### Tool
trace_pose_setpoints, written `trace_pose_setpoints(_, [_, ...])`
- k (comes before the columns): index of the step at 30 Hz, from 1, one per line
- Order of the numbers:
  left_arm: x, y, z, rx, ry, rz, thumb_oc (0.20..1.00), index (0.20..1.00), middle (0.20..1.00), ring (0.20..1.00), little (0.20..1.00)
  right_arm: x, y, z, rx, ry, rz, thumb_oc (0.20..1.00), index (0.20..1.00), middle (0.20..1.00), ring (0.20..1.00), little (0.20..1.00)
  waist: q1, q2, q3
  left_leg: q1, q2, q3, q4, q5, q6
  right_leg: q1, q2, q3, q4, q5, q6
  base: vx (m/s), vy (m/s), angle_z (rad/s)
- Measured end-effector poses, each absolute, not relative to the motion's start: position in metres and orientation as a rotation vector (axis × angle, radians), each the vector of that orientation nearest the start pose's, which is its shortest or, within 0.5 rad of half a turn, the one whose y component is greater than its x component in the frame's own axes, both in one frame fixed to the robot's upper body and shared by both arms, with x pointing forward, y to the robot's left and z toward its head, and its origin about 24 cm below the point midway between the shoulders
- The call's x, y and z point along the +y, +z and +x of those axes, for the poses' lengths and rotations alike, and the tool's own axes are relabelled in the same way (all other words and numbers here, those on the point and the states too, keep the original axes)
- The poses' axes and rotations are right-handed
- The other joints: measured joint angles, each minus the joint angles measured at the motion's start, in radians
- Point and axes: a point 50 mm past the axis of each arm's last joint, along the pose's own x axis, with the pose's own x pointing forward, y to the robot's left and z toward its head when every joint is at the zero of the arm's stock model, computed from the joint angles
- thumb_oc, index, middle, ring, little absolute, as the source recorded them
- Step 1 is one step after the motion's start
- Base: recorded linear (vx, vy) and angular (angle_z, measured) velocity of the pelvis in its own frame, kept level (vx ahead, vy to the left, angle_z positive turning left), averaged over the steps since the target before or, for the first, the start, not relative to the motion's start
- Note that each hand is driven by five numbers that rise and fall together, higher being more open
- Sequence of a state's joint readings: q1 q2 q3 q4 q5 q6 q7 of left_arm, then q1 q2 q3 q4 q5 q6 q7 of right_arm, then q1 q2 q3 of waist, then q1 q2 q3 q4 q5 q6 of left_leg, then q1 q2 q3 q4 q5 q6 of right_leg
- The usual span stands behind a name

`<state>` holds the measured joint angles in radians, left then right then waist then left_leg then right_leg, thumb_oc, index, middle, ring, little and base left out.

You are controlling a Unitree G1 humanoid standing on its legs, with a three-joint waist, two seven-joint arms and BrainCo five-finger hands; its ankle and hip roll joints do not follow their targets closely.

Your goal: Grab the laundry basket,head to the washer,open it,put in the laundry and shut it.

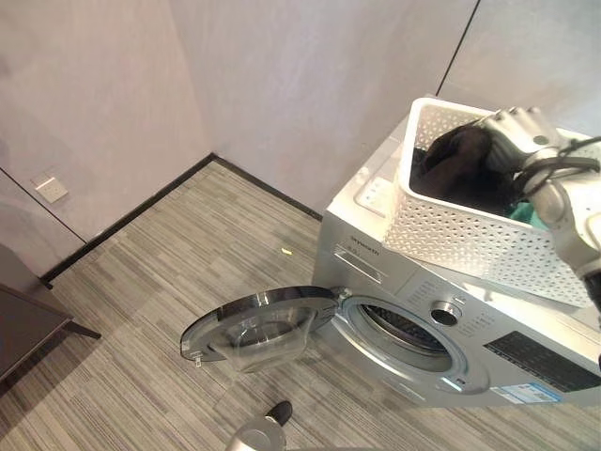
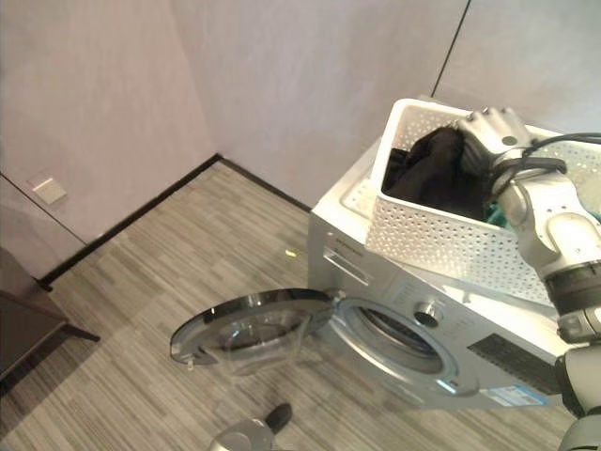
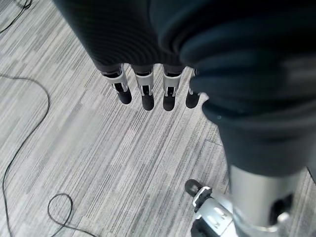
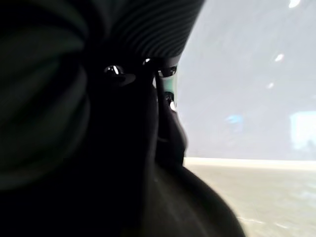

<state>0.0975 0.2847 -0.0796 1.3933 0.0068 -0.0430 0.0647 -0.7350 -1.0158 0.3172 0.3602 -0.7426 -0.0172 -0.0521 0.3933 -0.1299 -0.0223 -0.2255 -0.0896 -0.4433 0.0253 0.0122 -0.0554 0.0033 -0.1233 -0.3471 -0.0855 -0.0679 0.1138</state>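
Observation:
A white perforated laundry basket (image 1: 470,235) stands on top of the silver washer (image 1: 376,254). The washer's round door (image 1: 258,329) hangs wide open to the left, and the drum opening (image 1: 404,329) is exposed. My right hand (image 1: 521,132) reaches into the basket from the right, its fingers curled round a black garment (image 1: 460,164) that is bunched up at the rim. A teal cloth (image 1: 524,214) lies deeper in the basket. In the right wrist view, black cloth (image 4: 123,148) covers the fingers. My left hand (image 3: 148,94) hangs over the floor with straight fingers, holding nothing.
The washer stands against a grey wall in a corner. Grey striped floor (image 1: 188,244) stretches to the left of the open door. A dark piece of furniture (image 1: 23,329) sits at the far left, below a wall socket (image 1: 52,189).

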Motion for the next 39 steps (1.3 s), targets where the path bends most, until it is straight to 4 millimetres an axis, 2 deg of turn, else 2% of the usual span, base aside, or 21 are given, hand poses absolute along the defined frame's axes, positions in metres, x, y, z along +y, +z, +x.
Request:
trace_pose_setpoints(2, [0.264,-0.164,0.016,1.434,0.181,0.337,1.000,1.000,1.000,1.000,1.000,-0.288,0.248,0.336,-0.309,-0.287,-1.766,0.200,0.200,0.200,0.200,0.200,0.001,0.000,0.001,0.001,0.004,0.001,-0.002,0.000,0.000,0.001,0.002,0.002,-0.002,-0.001,0.000,0.01,-0.016,-0.03])
trace_pose_setpoints(7, [0.259,-0.166,0.022,1.418,0.171,0.340,1.000,1.000,1.000,1.000,1.000,-0.295,0.259,0.331,-0.390,-0.411,-1.726,0.200,0.200,0.200,0.200,0.200,0.002,0.009,0.010,0.017,0.004,0.004,-0.009,0.000,0.000,0.013,0.004,0.004,-0.007,-0.003,0.000,0.01,-0.022,-0.02])
trace_pose_setpoints(16, [0.257,-0.166,0.025,1.399,0.149,0.401,1.000,1.000,1.000,1.000,1.000,-0.292,0.328,0.308,-0.736,-0.705,-1.502,0.200,0.200,0.200,0.200,0.200,0.006,0.018,0.019,0.019,0.005,0.000,-0.011,0.000,0.000,0.017,0.002,0.002,-0.008,-0.006,0.001,0.00,-0.028,0.01])
trace_pose_setpoints(17, [0.255,-0.166,0.027,1.391,0.124,0.419,1.000,1.000,1.000,1.000,1.000,-0.286,0.348,0.306,-0.812,-0.731,-1.423,0.200,0.200,0.200,0.200,0.200,0.007,0.024,0.025,0.024,0.005,0.002,-0.011,0.000,0.000,0.022,0.002,0.002,-0.005,-0.006,0.000,-0.04,-0.029,-0.04])
trace_pose_setpoints(18, [0.254,-0.166,0.028,1.387,0.110,0.429,1.000,1.000,1.000,1.000,1.000,-0.281,0.360,0.307,-0.855,-0.744,-1.390,0.200,0.200,0.200,0.200,0.200,0.007,0.029,0.032,0.033,0.007,0.002,-0.011,0.000,0.000,0.030,0.002,0.002,-0.007,-0.006,0.000,0.00,-0.071,-0.04])
trace_pose_setpoints(21, [0.254,-0.165,0.036,1.362,0.108,0.433,1.000,1.000,1.000,1.000,1.000,-0.271,0.392,0.311,-0.924,-0.760,-1.364,0.200,0.200,0.200,0.200,0.200,0.016,0.031,0.036,0.045,0.009,0.002,-0.014,0.000,0.000,0.042,0.004,0.002,-0.008,-0.007,0.000,-0.02,-0.014,0.00])
trace_pose_setpoints(22, [0.254,-0.165,0.042,1.340,0.114,0.424,1.000,1.000,1.000,1.000,1.000,-0.263,0.412,0.309,-0.974,-0.766,-1.345,0.200,0.200,0.200,0.200,0.200,0.027,0.030,0.037,0.055,0.009,0.002,-0.016,0.000,0.000,0.047,0.004,0.004,-0.008,-0.008,0.000,-0.01,-0.026,0.03])
trace_pose_setpoints(23, [0.254,-0.164,0.045,1.331,0.116,0.422,1.000,1.000,1.000,1.000,1.000,-0.261,0.420,0.305,-1.010,-0.774,-1.325,0.200,0.200,0.200,0.200,0.200,0.035,0.029,0.037,0.058,0.010,0.000,-0.019,0.000,0.000,0.053,0.004,-0.001,-0.008,-0.010,0.002,0.01,-0.047,0.06])
trace_pose_setpoints(25, [0.255,-0.164,0.048,1.318,0.134,0.411,1.000,1.000,1.000,1.000,1.000,-0.246,0.436,0.304,-1.094,-0.768,-1.220,0.200,0.200,0.200,0.200,0.200,0.037,0.029,0.038,0.071,0.008,-0.011,-0.024,0.000,0.000,0.068,0.003,-0.012,-0.008,-0.013,0.003,0.01,-0.031,0.13])
trace_pose_setpoints(28, [0.258,-0.162,0.053,1.298,0.184,0.405,1.000,1.000,1.000,1.000,1.000,-0.226,0.462,0.293,-1.218,-0.761,-1.121,0.200,0.200,0.200,0.200,0.200,0.064,0.027,0.038,0.074,0.005,-0.019,-0.024,0.001,-0.001,0.076,0.004,-0.022,-0.008,-0.017,0.003,-0.02,0.005,0.12])
trace_pose_setpoints(30, [0.259,-0.162,0.050,1.306,0.189,0.409,1.000,1.000,1.000,1.000,1.000,-0.220,0.472,0.284,-1.285,-0.763,-1.075,0.200,0.200,0.200,0.200,0.200,0.070,0.024,0.036,0.076,0.002,-0.029,-0.024,0.001,-0.001,0.080,0.003,-0.030,-0.008,-0.021,0.003,0.00,-0.012,0.16])
trace_pose_setpoints(34, [0.262,-0.163,0.036,1.358,0.216,0.407,1.000,1.000,1.000,1.000,1.000,-0.205,0.483,0.278,-1.378,-0.696,-0.861,0.200,0.200,0.200,0.200,0.200,0.074,0.013,0.027,0.085,-0.003,-0.043,-0.025,0.000,-0.001,0.095,0.000,-0.047,-0.008,-0.030,0.002,-0.01,0.006,0.11])
trace_pose_setpoints(37, [0.262,-0.163,0.038,1.343,0.275,0.348,1.000,1.000,1.000,1.000,1.000,-0.200,0.486,0.273,-1.426,-0.651,-0.684,0.200,0.200,0.200,0.200,0.200,0.086,0.013,0.023,0.086,-0.003,-0.044,-0.025,0.000,-0.001,0.096,0.001,-0.047,-0.008,-0.030,0.002,0.00,0.000,0.00])
trace_pose_setpoints(39, [0.263,-0.161,0.047,1.285,0.322,0.287,1.000,1.000,1.000,1.000,1.000,-0.193,0.488,0.273,-1.439,-0.604,-0.573,0.200,0.200,0.200,0.200,0.200,0.091,0.018,0.015,0.086,-0.008,-0.051,-0.022,0.000,-0.001,0.103,-0.001,-0.053,-0.008,-0.030,0.002,0.00,-0.003,0.08])
